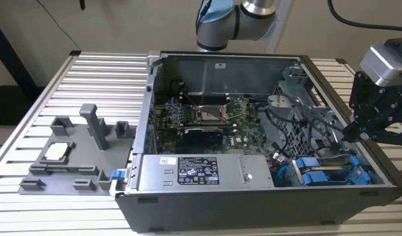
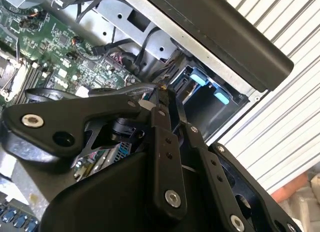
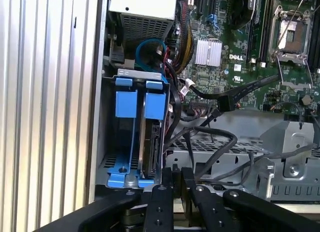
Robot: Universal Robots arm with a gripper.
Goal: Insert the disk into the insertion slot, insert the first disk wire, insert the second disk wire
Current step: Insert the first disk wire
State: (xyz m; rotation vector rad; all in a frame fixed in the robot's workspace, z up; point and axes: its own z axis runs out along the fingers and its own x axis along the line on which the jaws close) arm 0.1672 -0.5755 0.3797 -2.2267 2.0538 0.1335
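Case [image 1: 253,206] is sitting open on the ribbed worktop [image 1: 102,78]. The disk [image 3: 150,139] is sitting on edge in its blue caddy, down in the insertion slot [image 3: 131,72] at the case corner beside the power-supply box [image 1: 201,172]. In the exterior view it's showing as blue tabs [image 1: 317,177] at the case's near corner on the exterior view's right.

Gripper [image 3: 175,174] is hovering just above the bay's end, over the case's side wall [image 1: 358,132]. The fingers [image 3: 161,202] are sitting drawn almost together with only a thin gap; can't tell if anything is pinched there.

Loose black cables [image 3: 227,99] are lying across the drive cage [image 3: 235,147], next to the disk. Grey fixture tray [image 1: 76,152] is sitting right beside the case on the exterior view's left.
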